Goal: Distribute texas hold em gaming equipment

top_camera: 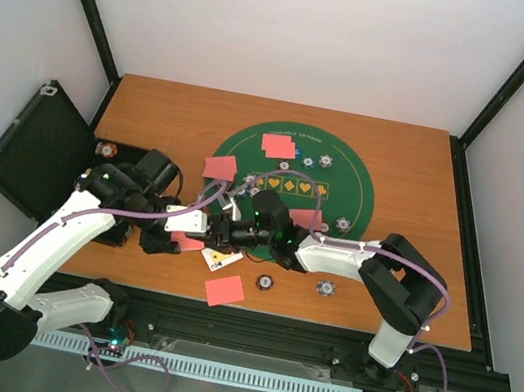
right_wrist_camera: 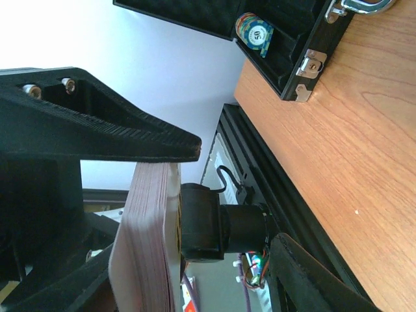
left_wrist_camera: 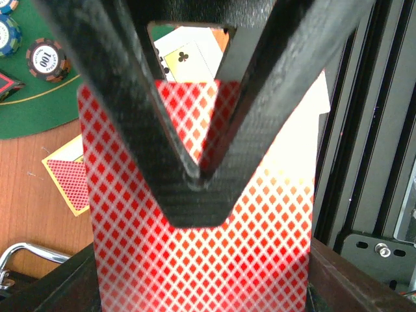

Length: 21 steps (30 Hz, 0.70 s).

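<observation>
My left gripper [left_wrist_camera: 201, 279] is shut on a deck of red-backed playing cards [left_wrist_camera: 208, 260], one finger at each side of it. Over the deck's back lies a black finger [left_wrist_camera: 195, 201] of my right gripper [right_wrist_camera: 195, 273]. That gripper is open and straddles the deck [right_wrist_camera: 146, 240], seen edge-on between its fingers. Both grippers, left [top_camera: 181, 225] and right [top_camera: 226, 228], meet over the table's near left part. Red-backed cards [top_camera: 278, 144] [top_camera: 220, 166] [top_camera: 224, 290] lie dealt out. Striped poker chips [top_camera: 266, 282] [top_camera: 326, 288] [left_wrist_camera: 47, 60] sit on and beside the green mat [top_camera: 345, 185].
The black hinged case [top_camera: 41, 152] lies open at the left edge with a chip [right_wrist_camera: 255, 34] inside. A face-up club card [left_wrist_camera: 188, 55] and a face-down card [left_wrist_camera: 68, 179] lie under the grippers. The black frame rail [top_camera: 298, 339] runs along the near table edge.
</observation>
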Each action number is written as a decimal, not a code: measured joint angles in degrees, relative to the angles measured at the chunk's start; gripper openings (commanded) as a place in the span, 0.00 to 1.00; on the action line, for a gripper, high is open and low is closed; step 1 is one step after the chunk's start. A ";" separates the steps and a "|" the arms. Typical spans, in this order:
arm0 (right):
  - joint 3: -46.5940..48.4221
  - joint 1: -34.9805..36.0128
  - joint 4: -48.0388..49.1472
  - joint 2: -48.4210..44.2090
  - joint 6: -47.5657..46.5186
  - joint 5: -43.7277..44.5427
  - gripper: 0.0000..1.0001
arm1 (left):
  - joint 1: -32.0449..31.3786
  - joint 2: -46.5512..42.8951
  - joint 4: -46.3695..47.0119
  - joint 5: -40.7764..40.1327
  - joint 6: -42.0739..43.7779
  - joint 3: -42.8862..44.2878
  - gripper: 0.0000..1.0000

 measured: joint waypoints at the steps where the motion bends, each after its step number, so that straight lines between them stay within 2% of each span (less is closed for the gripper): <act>1: -0.17 -0.22 -0.61 -0.50 -0.57 -0.09 0.50 | 0.00 0.02 0.02 -0.09 0.00 0.00 0.22; 13: -0.98 -2.67 -10.14 -6.95 -5.42 0.37 0.33 | 0.00 0.26 0.13 -0.61 0.00 0.00 0.22; 18: -1.07 -3.08 -14.32 -9.38 -6.80 1.57 0.19 | 0.00 0.26 0.13 -0.61 0.00 0.00 0.22; 21: -1.25 -3.15 -15.76 -9.92 -7.15 1.88 0.15 | 0.00 0.26 0.17 -0.61 0.00 0.00 0.21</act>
